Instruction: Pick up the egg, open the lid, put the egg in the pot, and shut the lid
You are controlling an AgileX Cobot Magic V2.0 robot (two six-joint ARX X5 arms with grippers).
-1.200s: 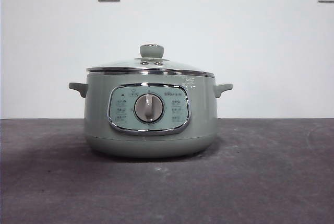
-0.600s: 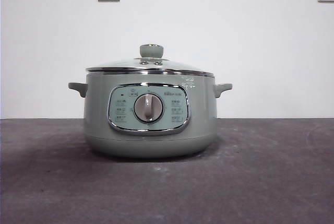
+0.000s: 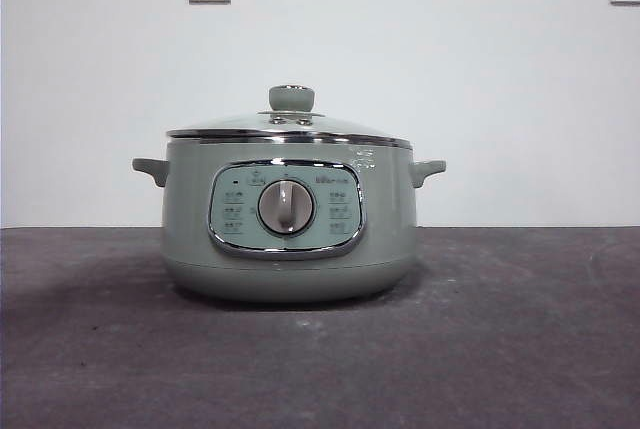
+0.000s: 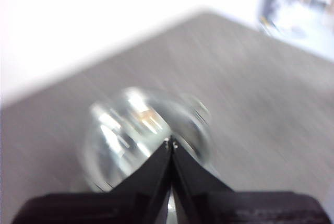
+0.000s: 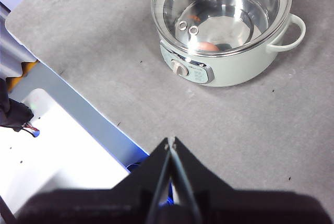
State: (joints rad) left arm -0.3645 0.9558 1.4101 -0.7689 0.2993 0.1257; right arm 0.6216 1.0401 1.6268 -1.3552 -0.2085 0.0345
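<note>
One pot [image 3: 290,249], one lid [image 5: 222,12], one egg [image 5: 209,47]: I count a single one of each on the grey surface [image 3: 500,349], plus two wall sockets behind. Seen from my right wrist, the egg lies inside the pot on its floor, visible through the glass, and the lid sits seated on the rim, its knob [image 3: 291,98] upright at the centre. By my judgement all four steps are done and nothing is left. My right end effector [image 5: 171,143] hangs high and well apart from the pot, jaws pressed together, holding nothing. My left end effector [image 4: 171,141] is likewise closed and empty above the blurred lid; neither shows in the front view
</note>
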